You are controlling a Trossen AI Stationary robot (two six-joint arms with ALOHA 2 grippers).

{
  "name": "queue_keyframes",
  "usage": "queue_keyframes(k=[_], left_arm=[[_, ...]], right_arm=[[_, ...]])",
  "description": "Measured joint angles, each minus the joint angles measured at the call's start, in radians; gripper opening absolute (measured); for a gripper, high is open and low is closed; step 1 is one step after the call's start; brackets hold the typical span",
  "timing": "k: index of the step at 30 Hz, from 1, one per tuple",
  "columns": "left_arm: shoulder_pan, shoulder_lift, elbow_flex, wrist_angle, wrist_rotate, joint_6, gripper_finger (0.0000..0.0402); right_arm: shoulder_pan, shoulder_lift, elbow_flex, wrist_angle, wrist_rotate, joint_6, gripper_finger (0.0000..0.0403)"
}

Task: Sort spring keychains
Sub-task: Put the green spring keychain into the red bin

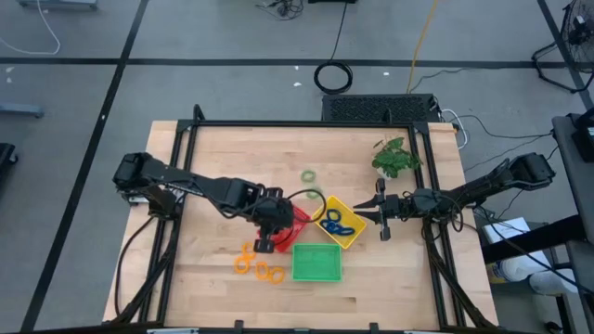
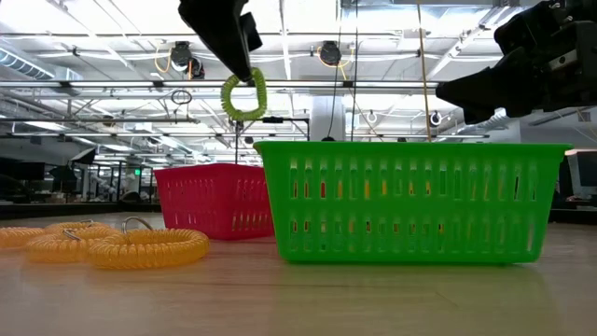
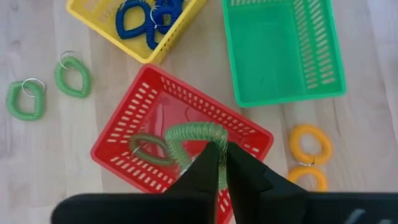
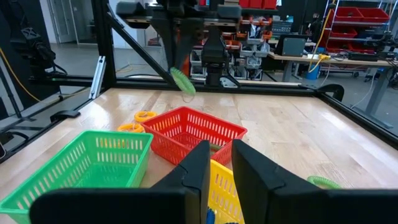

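Even, bright light falls from overhead; in the low view rows of ceiling strip lights glow against the white ceiling and turn the arms above into near silhouettes. The wooden table is evenly lit from above with only faint, soft shadows. Close to the low camera, the orange coils and table surface look soft. In the left wrist view the pincer is a dark, slightly blurred shape.

The left gripper covers most of the red tray from above. In the low view the green tray hides the yellow tray entirely, and the leftmost orange keychain is cut off by the picture's edge.
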Motion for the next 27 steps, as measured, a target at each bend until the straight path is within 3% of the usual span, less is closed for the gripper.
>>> queue_keyframes(k=[5,13,22,27], left_arm=[[-0.004,0.000,0.000,-0.002,0.000,-0.014,0.0013],[-0.003,0.000,-0.001,-0.028,0.000,-0.031,0.0041],[-0.003,0.000,-0.001,-0.027,0.000,-0.034,0.0022],[-0.003,0.000,-0.001,-0.039,0.000,-0.034,0.0030]], right_arm=[[0.000,0.000,0.000,0.000,0.000,0.000,0.0057],[0.000,0.000,0.000,0.000,0.000,0.000,0.0057],[0.000,0.000,0.000,0.000,0.000,0.000,0.0057],[0.000,0.000,0.000,0.000,0.000,0.000,0.0057]])
